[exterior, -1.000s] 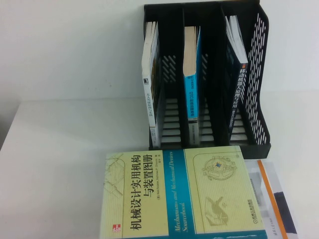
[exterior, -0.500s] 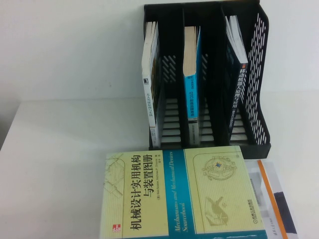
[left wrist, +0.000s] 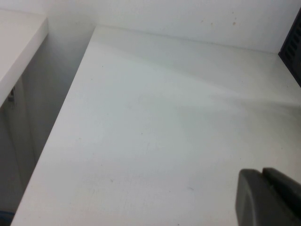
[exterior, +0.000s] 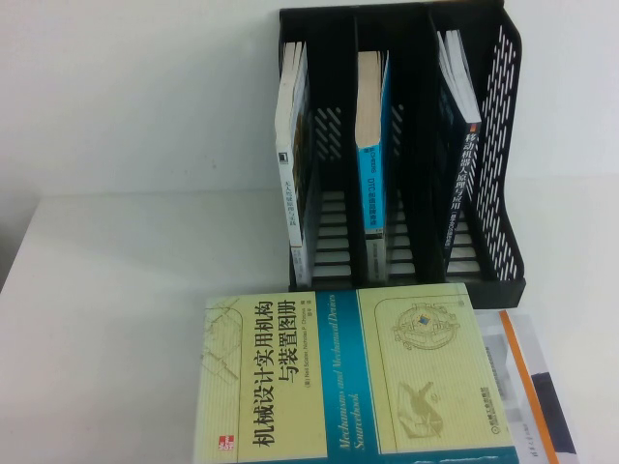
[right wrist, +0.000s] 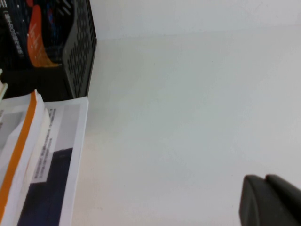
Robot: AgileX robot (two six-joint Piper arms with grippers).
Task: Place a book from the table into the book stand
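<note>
Figure. The thick pale yellow-green book with a blue band [exterior: 343,377] lay flat on the plain white tabletop [exterior: 126,280], just in front of the black plastic three-slot book stand [exterior: 508,155]. Its long axis ran left to right, across the openings of the upright slots, so it would need turning on edge to enter one. Each slot already held an upright book, with free width beside it. A white book with an orange stripe [exterior: 537,387] lay partly beneath the right edge of the large book.

Neither arm appeared in the high view. The left gripper [left wrist: 270,197] hung over bare table on the left, fingers closed on nothing, the stand's dark corner far off at the frame's edge. The right gripper [right wrist: 270,200] hovered over bare table on the right side; its fingers were closed. Only the right wrist view showed the striped book [right wrist: 28,155] close by, suggesting the right arm was the nearer.
</note>
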